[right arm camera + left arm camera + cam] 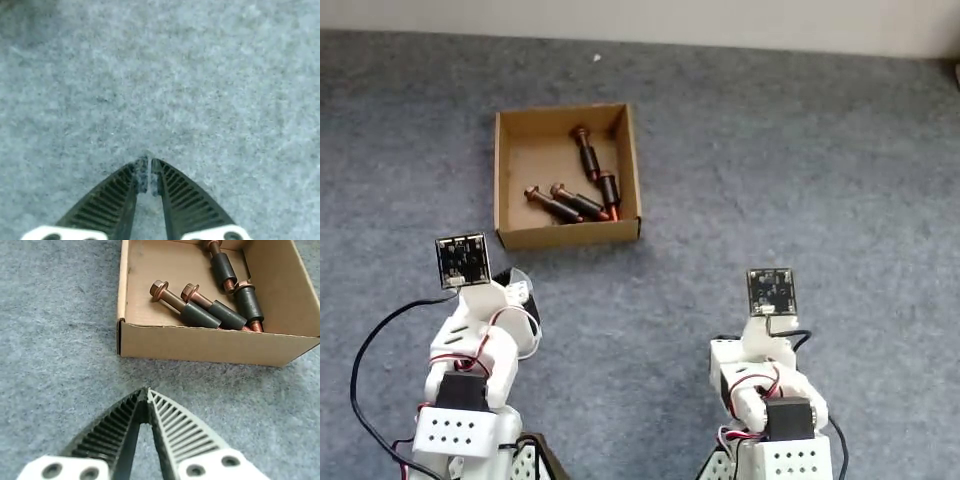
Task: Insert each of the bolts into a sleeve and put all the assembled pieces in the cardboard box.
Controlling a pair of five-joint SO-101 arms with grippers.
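The cardboard box [568, 233] stands on the grey carpet, ahead of the left arm [475, 340]. Inside it lie several copper bolts, each pushed through a black sleeve [582, 203]. In the left wrist view, two of these assembled pieces [200, 315] lie side by side against the box's near wall [210, 345], and a third reaches that wall at their right, and one more rests farther back. My left gripper [147, 391] is shut and holds nothing, a short way in front of the box. My right gripper [146, 162] is shut too, low over bare carpet. The right arm [770, 370] sits well to the right of the box.
Grey carpet [800, 170] covers the whole table. Black cables [365, 350] loop beside the left arm's base. A pale wall edge [720, 20] runs along the far side.
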